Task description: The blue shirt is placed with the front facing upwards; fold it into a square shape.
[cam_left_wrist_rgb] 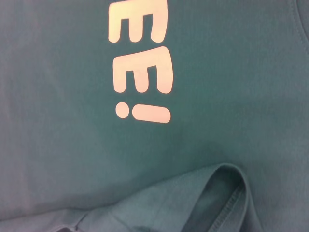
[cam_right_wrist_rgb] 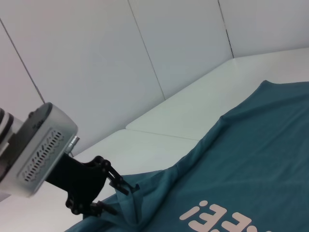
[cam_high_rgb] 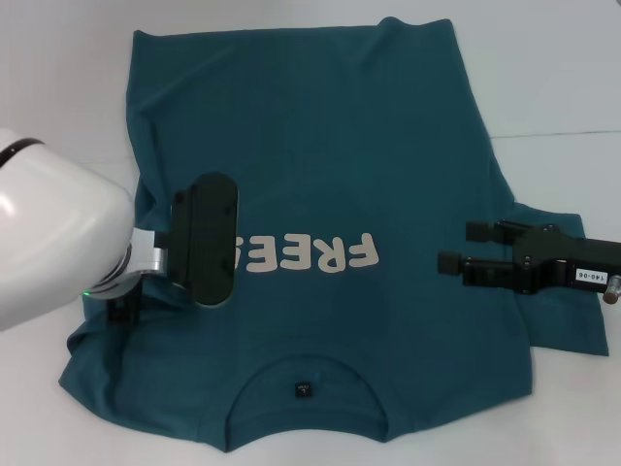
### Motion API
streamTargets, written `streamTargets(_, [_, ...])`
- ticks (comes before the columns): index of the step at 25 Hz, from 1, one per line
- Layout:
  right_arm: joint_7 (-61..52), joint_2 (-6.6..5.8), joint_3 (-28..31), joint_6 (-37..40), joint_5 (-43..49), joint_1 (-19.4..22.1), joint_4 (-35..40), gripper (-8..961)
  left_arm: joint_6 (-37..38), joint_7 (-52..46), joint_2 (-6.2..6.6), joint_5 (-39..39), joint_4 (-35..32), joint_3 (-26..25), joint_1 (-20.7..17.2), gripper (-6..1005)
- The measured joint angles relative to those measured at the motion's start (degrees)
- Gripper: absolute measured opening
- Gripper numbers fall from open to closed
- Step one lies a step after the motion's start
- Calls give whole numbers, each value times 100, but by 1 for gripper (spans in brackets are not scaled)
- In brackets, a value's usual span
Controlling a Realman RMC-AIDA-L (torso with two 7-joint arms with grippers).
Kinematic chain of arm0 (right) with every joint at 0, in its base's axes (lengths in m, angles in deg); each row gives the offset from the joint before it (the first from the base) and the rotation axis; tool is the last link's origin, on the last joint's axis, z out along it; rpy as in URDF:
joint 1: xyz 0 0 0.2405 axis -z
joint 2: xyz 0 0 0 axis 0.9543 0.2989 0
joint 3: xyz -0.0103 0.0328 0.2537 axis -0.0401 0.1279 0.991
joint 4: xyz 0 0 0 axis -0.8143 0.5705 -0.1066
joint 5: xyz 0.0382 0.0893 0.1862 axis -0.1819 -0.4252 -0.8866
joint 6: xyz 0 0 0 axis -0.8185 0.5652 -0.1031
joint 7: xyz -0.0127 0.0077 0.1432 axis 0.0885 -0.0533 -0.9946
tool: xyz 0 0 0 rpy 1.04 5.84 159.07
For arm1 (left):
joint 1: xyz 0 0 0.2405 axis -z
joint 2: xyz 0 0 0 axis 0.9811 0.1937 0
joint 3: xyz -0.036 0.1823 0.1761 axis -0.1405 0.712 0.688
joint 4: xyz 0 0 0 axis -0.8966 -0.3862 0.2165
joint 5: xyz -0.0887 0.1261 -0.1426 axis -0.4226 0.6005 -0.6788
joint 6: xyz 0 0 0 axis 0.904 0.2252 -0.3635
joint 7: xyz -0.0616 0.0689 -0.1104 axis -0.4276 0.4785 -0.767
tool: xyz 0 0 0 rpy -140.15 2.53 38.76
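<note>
The blue shirt (cam_high_rgb: 320,165) lies face up on the white table, cream "FREE!" lettering (cam_high_rgb: 310,254) across the chest and the collar with its black label (cam_high_rgb: 304,389) at the near edge. My left gripper (cam_high_rgb: 121,309) sits low at the shirt's left sleeve, mostly hidden under its own wrist. In the right wrist view the left gripper (cam_right_wrist_rgb: 126,189) is partly open at a raised pinch of sleeve fabric. The left wrist view shows the sleeve (cam_left_wrist_rgb: 212,198) lying doubled over the body below the lettering. My right gripper (cam_high_rgb: 454,247) hovers open over the shirt's right side, by the right sleeve (cam_high_rgb: 572,320).
The white table (cam_high_rgb: 68,87) extends beyond the shirt on every side, with a seam (cam_high_rgb: 553,136) at the far right. White wall panels (cam_right_wrist_rgb: 96,58) stand behind the table's far edge.
</note>
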Motion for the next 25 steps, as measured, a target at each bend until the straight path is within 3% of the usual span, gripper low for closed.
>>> streamTargets(6, [0, 0, 0, 1, 0, 0, -1, 942, -399, -16, 4, 0, -288, -28, 29, 384])
streamTargets(25, [0, 9, 0, 10, 0, 32, -10, 943, -827, 44, 27, 85, -687, -119, 57, 249])
